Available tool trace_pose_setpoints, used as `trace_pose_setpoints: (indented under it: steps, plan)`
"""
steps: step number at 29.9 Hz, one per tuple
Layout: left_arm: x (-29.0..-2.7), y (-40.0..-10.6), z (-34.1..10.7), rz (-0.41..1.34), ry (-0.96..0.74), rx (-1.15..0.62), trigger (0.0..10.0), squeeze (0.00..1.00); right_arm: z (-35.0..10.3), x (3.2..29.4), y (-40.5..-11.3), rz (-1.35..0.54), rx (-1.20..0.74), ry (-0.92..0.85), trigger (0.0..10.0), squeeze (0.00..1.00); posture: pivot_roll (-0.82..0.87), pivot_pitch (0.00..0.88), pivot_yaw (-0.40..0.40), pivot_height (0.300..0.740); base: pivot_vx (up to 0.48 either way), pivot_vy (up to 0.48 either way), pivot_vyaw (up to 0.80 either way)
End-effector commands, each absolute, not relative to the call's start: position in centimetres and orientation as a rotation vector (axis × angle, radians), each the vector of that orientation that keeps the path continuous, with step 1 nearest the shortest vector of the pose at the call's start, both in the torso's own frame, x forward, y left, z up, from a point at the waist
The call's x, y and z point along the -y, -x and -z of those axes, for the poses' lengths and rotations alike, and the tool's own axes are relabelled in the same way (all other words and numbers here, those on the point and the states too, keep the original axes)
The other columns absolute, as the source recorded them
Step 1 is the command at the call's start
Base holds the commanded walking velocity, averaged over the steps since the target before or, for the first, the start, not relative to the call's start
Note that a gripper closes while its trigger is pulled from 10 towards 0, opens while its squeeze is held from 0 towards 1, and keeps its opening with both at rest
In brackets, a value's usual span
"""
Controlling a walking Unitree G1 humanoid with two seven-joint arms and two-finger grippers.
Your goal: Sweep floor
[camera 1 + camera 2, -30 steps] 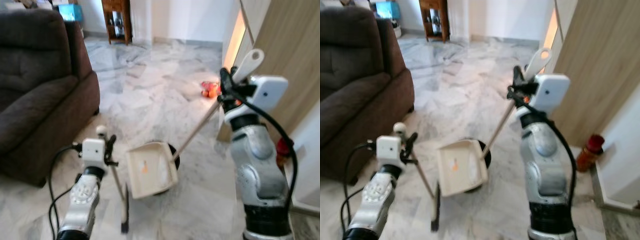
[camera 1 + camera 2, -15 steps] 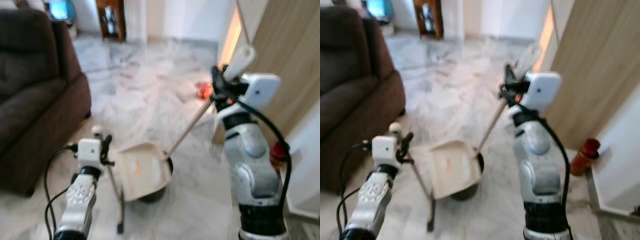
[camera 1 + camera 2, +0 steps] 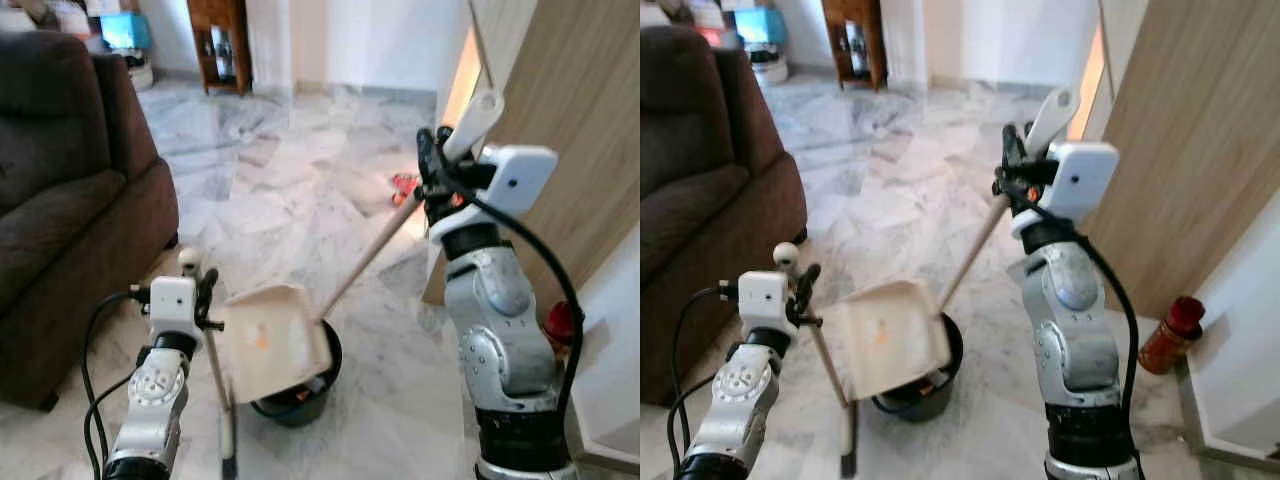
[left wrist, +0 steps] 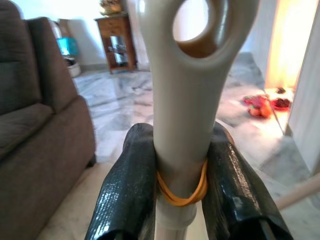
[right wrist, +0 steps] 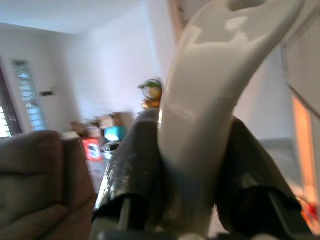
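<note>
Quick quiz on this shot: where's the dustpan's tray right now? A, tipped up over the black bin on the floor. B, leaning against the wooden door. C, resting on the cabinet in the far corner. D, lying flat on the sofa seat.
A: the cream dustpan is tilted above the black bin on the marble floor, its long handle running up to the right tool, while the left tool grips the broom beside it.

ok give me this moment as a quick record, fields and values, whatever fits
left gripper: shut on broom handle, low by the sofa
right gripper: shut on dustpan handle, raised
dustpan: tilted over the black bin
broom head: down near the floor
floor: marble
far items: red things on the floor by the doorway
</note>
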State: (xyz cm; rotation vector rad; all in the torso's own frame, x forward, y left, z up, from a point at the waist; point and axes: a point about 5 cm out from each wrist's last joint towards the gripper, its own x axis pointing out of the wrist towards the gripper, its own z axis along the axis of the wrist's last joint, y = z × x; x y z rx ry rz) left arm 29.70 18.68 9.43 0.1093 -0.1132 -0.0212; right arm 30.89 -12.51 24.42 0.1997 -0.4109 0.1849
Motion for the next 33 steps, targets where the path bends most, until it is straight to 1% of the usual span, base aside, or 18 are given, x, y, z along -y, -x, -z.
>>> trace_pose_setpoints:
  steps: [1, 9, 14, 18, 21, 26, 28, 33]
  plan:
    - [-18.5, -30.0, -10.5, 0.028, -0.107, 0.167, 10.0, 0.00, -26.3, 12.6, -30.3, -0.174, 0.504, -0.205, 10.0, 0.00, 0.07, 0.000, 0.031, 0.740, 0.000, 0.000, 0.00]
    - [-18.3, -30.0, -10.4, 0.031, -0.105, 0.169, 10.0, 0.00, -27.0, 11.2, -29.7, -0.191, 0.562, -0.175, 10.0, 0.00, 0.07, 0.000, 0.029, 0.740, 0.000, 0.000, 0.00]
    - [-18.2, -30.0, -10.4, 0.033, -0.104, 0.171, 10.0, 0.00, -27.7, 10.3, -29.0, -0.180, 0.631, -0.120, 10.0, 0.00, 0.07, 0.000, 0.028, 0.740, 0.000, 0.000, 0.00]
    - [-18.1, -30.0, -10.4, 0.034, -0.102, 0.172, 10.0, 0.00, -28.4, 9.5, -28.4, -0.173, 0.708, -0.029, 10.0, 0.00, 0.07, 0.000, 0.026, 0.740, 0.000, 0.000, 0.00]
    - [-18.1, -30.0, -10.4, 0.033, -0.101, 0.172, 10.0, 0.00, -28.5, 9.1, -28.3, -0.182, 0.724, -0.004, 10.0, 0.00, 0.07, 0.000, 0.025, 0.740, 0.000, 0.000, 0.00]
    - [-18.1, -30.0, -10.4, 0.033, -0.100, 0.173, 10.0, 0.00, -28.2, 7.7, -27.6, -0.224, 0.756, 0.048, 10.0, 0.00, 0.07, 0.000, 0.025, 0.740, 0.000, 0.000, 0.00]
    - [-18.1, -30.0, -10.4, 0.033, -0.100, 0.175, 10.0, 0.00, -27.5, 6.7, -27.0, -0.272, 0.773, 0.113, 10.0, 0.00, 0.07, 0.000, 0.026, 0.740, 0.000, 0.000, 0.00]
    - [-18.1, -30.0, -10.5, 0.035, -0.104, 0.177, 10.0, 0.00, -26.7, 5.6, -26.2, -0.330, 0.780, 0.153, 10.0, 0.00, 0.07, 0.000, 0.025, 0.740, 0.000, 0.000, 0.00]
